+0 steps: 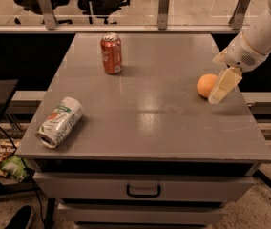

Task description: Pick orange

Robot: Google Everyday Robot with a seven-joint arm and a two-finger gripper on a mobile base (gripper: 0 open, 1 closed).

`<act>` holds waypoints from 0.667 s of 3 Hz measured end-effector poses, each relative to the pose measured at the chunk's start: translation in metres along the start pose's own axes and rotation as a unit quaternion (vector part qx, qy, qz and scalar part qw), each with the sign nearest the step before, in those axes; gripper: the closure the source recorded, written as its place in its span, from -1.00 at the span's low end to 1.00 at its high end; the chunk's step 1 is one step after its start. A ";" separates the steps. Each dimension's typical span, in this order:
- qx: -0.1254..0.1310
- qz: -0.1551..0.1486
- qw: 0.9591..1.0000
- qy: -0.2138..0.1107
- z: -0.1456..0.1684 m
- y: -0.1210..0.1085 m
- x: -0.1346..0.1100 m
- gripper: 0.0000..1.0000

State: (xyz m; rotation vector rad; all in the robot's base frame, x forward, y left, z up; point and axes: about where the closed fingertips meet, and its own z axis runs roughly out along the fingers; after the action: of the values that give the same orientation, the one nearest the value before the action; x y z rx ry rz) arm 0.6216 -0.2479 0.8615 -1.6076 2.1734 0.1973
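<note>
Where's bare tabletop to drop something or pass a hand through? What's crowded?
Widest free patch on the table: centre and front, between the lying can, the upright red can and the orange. The back strip right of the red can is also bare. Crowded: right edge, where the hand sits close beside the orange.

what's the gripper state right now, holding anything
Gripper: low over the right side of the table, close against the orange; still mostly open, not holding anything yet; whether it is starting to close cannot be told.
</note>
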 end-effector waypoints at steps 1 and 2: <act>-0.015 -0.007 1.000 -0.002 0.005 0.006 -0.001 -0.29; -0.024 -0.016 1.000 -0.006 0.005 0.011 -0.008 0.19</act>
State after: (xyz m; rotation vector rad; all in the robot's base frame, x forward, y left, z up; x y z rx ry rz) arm 0.6148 -0.2358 0.8592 -1.6633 2.1475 0.2511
